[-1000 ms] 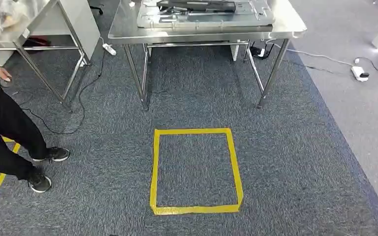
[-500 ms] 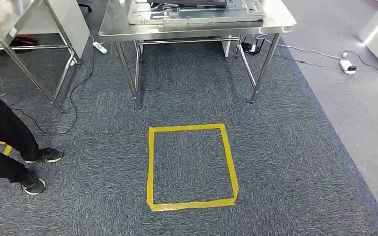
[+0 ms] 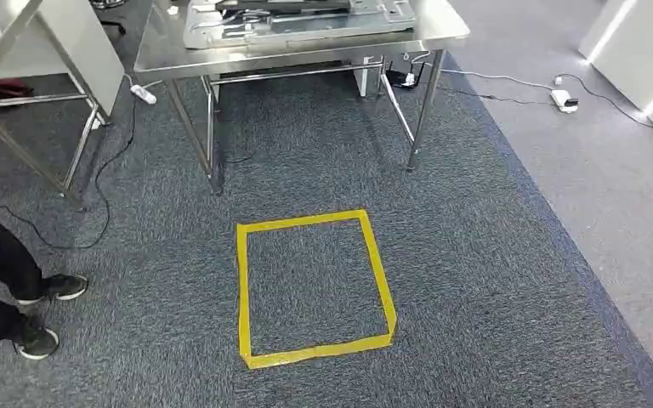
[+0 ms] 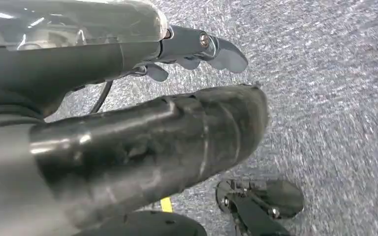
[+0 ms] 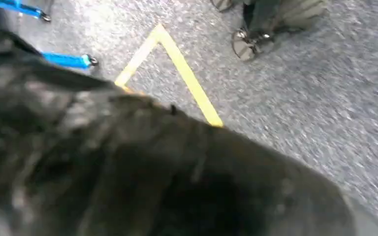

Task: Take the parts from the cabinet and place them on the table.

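A steel bench (image 3: 306,53) is seen at twelve o'clock, beyond a yellow tape square (image 3: 313,287) on the carpet. Flat metal parts (image 3: 298,19) lie on it, judged stiff, heavy and best taken by an edge. Both hands are open.

Yellow tape square (image 3: 313,288) lies on the grey-blue carpet (image 3: 476,280). A person's black shoes (image 3: 49,289) stand off beside it. White power strip (image 3: 564,100) sits on the lighter floor.
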{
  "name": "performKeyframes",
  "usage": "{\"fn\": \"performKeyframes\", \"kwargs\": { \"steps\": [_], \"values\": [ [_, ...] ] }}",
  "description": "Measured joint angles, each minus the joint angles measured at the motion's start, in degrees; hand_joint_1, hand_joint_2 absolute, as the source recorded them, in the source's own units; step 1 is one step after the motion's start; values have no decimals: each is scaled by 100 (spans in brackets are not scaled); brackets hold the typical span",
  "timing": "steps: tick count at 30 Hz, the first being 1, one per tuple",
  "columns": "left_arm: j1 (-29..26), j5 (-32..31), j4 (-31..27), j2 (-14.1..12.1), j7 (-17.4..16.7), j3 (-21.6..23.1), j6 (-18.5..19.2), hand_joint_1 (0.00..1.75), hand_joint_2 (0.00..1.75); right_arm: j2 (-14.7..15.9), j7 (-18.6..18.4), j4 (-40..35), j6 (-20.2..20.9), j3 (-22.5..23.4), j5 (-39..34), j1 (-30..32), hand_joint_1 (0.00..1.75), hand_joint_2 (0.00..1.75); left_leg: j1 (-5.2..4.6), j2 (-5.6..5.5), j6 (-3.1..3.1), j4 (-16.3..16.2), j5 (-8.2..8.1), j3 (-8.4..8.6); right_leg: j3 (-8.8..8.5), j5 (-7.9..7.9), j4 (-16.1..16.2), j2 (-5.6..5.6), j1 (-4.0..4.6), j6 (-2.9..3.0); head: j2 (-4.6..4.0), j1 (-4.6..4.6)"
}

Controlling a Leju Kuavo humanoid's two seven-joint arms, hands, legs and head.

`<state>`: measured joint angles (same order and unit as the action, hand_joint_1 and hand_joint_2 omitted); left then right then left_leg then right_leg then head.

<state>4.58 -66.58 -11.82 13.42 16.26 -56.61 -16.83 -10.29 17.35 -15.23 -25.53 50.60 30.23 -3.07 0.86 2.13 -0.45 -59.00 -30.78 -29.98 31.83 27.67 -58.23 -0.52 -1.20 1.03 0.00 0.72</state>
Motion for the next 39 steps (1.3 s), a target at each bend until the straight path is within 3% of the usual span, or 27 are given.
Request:
{"fn": "performKeyframes", "kwargs": {
  "steps": [1,3,4,5,6,8,9,10,12,14,15,16,18,19,20,22,24,25,28,29,30,32,34,35,36,38,39],
  "values": [
    [0,0,0,0,16,0,0,0,0,2,24,0,22,-15,13,-7,0,0,2,-94,-14,-341,-251,-149,29,-19,-2,26,-2,33,0,-2],
    [-6,0,0,0,31,0,0,0,0,2,48,11,42,-48,57,-21,0,0,8,-152,-37,-1257,-704,-557,78,-41,-7,88,26,65,0,0],
    [-13,2,0,0,33,0,-2,0,0,2,46,22,42,-68,85,-18,0,0,8,-155,-37,-1567,-779,-692,97,-46,-19,126,38,65,0,0],
    [-20,2,0,0,29,0,-4,0,0,2,35,33,42,-76,113,-15,0,0,8,-156,-28,-1599,-707,-700,110,-49,-31,163,45,63,0,0],
    [-24,0,0,0,15,0,-7,0,0,2,9,50,42,-88,138,-13,0,0,7,-158,-9,-1377,-523,-585,114,-49,-43,204,50,63,0,0],
    [-28,0,0,0,-28,0,-11,0,0,0,-81,79,48,-140,247,-15,0,0,5,-252,62,-388,5,-89,102,-57,-55,303,57,49,0,0],
    [-33,0,0,0,-57,-2,-15,0,0,-4,-125,96,50,-173,304,-14,0,0,-2,-424,119,31,112,91,110,-68,-55,333,51,31,0,0],
    [-36,-2,0,-2,-87,-7,-22,0,0,-22,-190,122,50,-219,370,-22,0,0,-12,-516,145,171,79,115,147,-77,-94,361,91,-13,0,2],
    [-24,-11,0,2,-135,-4,-26,0,0,-18,-312,140,61,-277,472,-4,0,0,-43,-462,152,143,87,83,184,-115,-69,427,45,-89,0,2],
    [-33,-22,0,20,-183,-4,-26,0,0,-20,-426,166,88,-354,617,20,0,0,0,-390,232,237,165,112,181,-147,-42,493,72,-181,0,4],
    [-39,-22,0,24,-194,-7,-35,0,0,-18,-465,173,109,-406,684,34,0,0,7,-313,268,275,203,144,222,-47,-160,354,51,-180,0,4],
    [-38,-26,0,33,-194,-7,-37,0,0,-17,-487,179,136,-446,730,33,0,0,6,-286,321,288,225,129,353,185,-441,214,54,-186,0,24],
    [-60,-41,0,46,-196,-7,-37,0,0,-18,-500,197,151,-511,769,33,0,0,-14,-192,328,274,230,101,734,627,-1294,136,40,-226,0,22],
    [-72,-55,0,48,-203,-7,-37,0,0,-18,-513,205,162,-540,800,36,0,0,-19,-126,327,257,228,85,910,751,-1685,126,35,-249,0,24],
    [-74,-66,0,48,-203,-7,-37,0,0,-18,-529,210,177,-566,837,44,0,0,-19,-81,329,240,223,71,948,718,-1789,115,29,-264,0,20],
    [-70,-70,0,68,-201,-7,-37,0,0,-17,-540,214,240,-630,892,74,0,0,-19,-22,312,213,201,71,609,338,-1200,76,9,-269,0,22],
    [-63,-85,0,83,-164,-7,-15,0,0,-18,-540,214,267,-680,960,82,0,0,-21,15,266,163,164,74,59,-23,-205,-65,5,-234,0,24],
    [-63,-90,0,83,-151,-7,0,0,0,-20,-540,219,276,-713,992,78,0,0,-71,37,215,120,128,48,23,52,-89,-109,67,-192,0,22],
    [-56,-125,0,83,-133,-2,4,0,0,-33,-540,225,347,-791,1062,94,0,0,-58,80,143,147,142,85,55,31,-87,-13,92,-114,0,20],
    [-51,-122,0,83,-124,-2,2,0,0,-35,-555,232,387,-811,1104,98,0,0,-54,86,108,138,127,87,43,0,-42,6,48,-64,0,20],
    [-56,-120,0,83,-113,-2,-4,0,0,-53,-566,238,444,-837,1154,102,0,0,-25,6,71,42,41,57,33,-26,-13,11,28,-25,0,17],
    [-57,-105,0,83,-76,-2,-9,0,0,-59,-579,240,522,-903,1217,100,0,0,-15,-127,24,-599,-407,-245,75,-51,-9,32,28,28,0,11],
    [-62,-83,0,83,-63,-2,-22,0,0,-63,-588,254,575,-944,1237,102,0,0,-13,-154,-4,-1443,-767,-636,115,-61,-18,75,41,40,0,11],
    [-66,-81,0,83,-63,-2,-26,0,0,-63,-590,260,603,-962,1244,108,0,0,-13,-154,-11,-1644,-769,-727,131,-64,-32,104,42,39,0,11],
    [-73,-79,0,83,-63,-2,-39,0,0,-63,-597,262,639,-971,1246,115,0,0,-11,-154,-7,-1533,-622,-667,135,-64,-43,138,42,38,0,11],
    [-76,-72,0,83,-65,-4,-59,0,0,-63,-599,267,691,-986,1246,115,0,0,-6,-170,20,-646,-106,-226,124,-67,-63,217,41,28,0,11],
    [-73,-72,0,83,-65,-4,-68,0,0,-64,-592,267,717,-997,1246,113,0,0,-3,-247,41,-162,104,12,125,-71,-71,248,40,11,0,11]
  ]
}}
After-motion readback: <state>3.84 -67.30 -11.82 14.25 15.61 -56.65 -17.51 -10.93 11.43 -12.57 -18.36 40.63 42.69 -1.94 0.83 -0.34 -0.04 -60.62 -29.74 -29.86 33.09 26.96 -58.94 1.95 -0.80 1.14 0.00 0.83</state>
